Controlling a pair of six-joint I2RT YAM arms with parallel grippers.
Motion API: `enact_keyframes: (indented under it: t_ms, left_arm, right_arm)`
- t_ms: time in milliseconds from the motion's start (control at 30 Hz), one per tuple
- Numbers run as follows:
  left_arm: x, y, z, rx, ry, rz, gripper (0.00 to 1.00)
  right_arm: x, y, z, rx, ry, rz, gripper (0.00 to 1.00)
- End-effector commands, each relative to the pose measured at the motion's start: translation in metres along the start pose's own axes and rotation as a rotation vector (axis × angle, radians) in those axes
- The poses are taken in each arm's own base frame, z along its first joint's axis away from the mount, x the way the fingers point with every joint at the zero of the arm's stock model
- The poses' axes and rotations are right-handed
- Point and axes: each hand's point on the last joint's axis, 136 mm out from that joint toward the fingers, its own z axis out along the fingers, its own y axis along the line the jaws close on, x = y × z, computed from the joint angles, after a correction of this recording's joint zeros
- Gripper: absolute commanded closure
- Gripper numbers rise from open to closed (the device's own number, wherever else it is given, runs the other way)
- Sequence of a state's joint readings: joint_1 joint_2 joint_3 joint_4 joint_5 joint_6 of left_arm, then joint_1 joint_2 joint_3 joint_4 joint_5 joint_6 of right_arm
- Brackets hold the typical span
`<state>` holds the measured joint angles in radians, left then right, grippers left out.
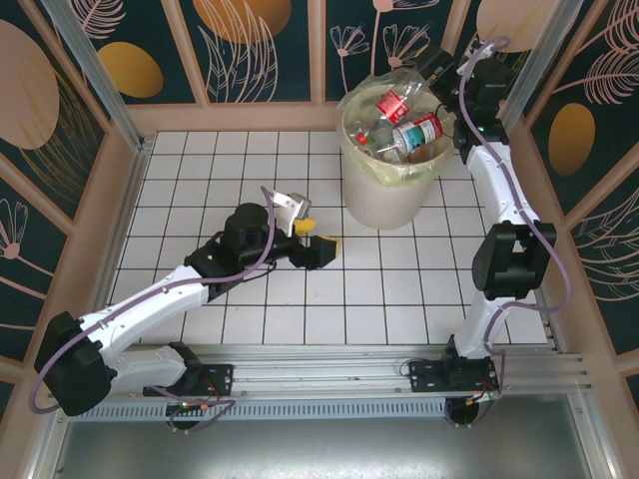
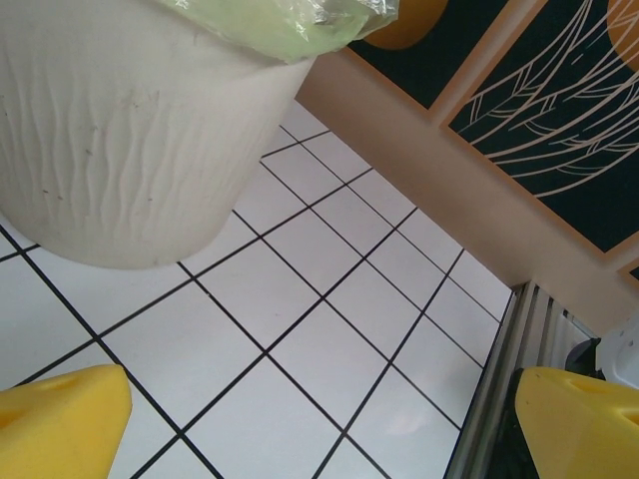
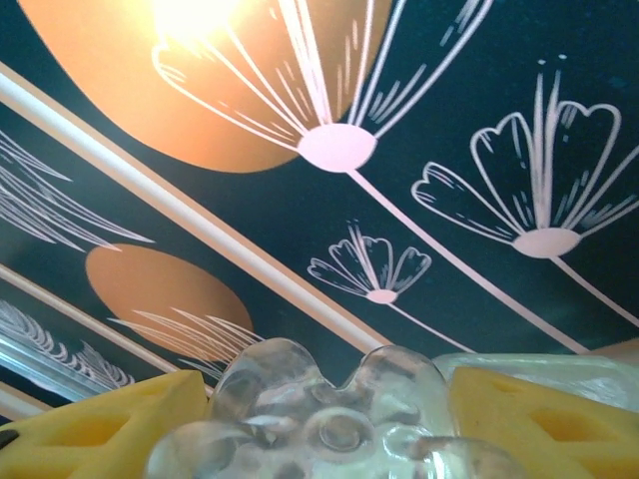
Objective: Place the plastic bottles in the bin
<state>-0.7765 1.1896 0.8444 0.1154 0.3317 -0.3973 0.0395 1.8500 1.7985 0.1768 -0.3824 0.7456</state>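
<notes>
Seemingly nearly done: cream round plastic bin [image 1: 384, 205] at one o'clock held labelled plastic bottles [image 1: 419, 132]; right claw [image 1: 434, 68] gripped a clear bottle [image 3: 300, 399] above; left claw [image 1: 315, 234] gaped.

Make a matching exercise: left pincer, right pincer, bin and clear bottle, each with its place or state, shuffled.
1 left pincer
2 right pincer
3 bin
4 clear bottle

a on the tiled table, bottles inside
b open, empty, low beside the bin
c between yellow pads
d closed on a bottle above the bin's far rim

Pairs: 1-b, 2-d, 3-a, 4-c
</notes>
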Motion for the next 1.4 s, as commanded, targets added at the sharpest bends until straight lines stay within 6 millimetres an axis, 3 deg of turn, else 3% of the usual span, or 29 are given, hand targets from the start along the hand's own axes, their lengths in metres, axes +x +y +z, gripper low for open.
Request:
enact_keyframes:
  t_ms: [0, 233, 500, 700, 967, 1200, 1367]
  left_arm:
    - [-0.015, -0.009, -0.007, 0.009, -0.043, 0.021, 0.01]
    - [-0.016, -0.009, -0.003, 0.012, -0.033, 0.018, 0.01]
    - [-0.014, -0.008, -0.006, 0.009, -0.038, 0.013, 0.01]
    - [-0.016, -0.006, -0.012, -0.013, -0.052, 0.012, 0.01]
    - [-0.015, -0.003, -0.019, -0.042, -0.053, 0.010, 0.01]
    - [-0.014, -0.003, -0.016, -0.045, -0.039, 0.010, 0.01]
    - [-0.015, -0.003, -0.011, -0.037, -0.030, 0.012, 0.01]
  right_arm:
    - [-0.015, -0.010, -0.002, 0.058, -0.025, -0.081, 0.27]
    - [-0.038, -0.012, -0.016, 0.146, -0.064, -0.172, 0.12]
    - [-0.057, -0.002, -0.032, 0.212, -0.106, -0.301, 0.17]
    - [-0.021, 0.011, -0.012, 0.154, 0.039, -0.408, 0.23]
    - [-0.002, -0.011, 0.012, 0.266, 0.139, -0.530, 0.21]
    - [0.021, -0.037, 0.015, 0.413, 0.190, -0.653, 0.20]
    - [0.038, -0.040, 0.015, 0.409, 0.235, -0.666, 0.21]
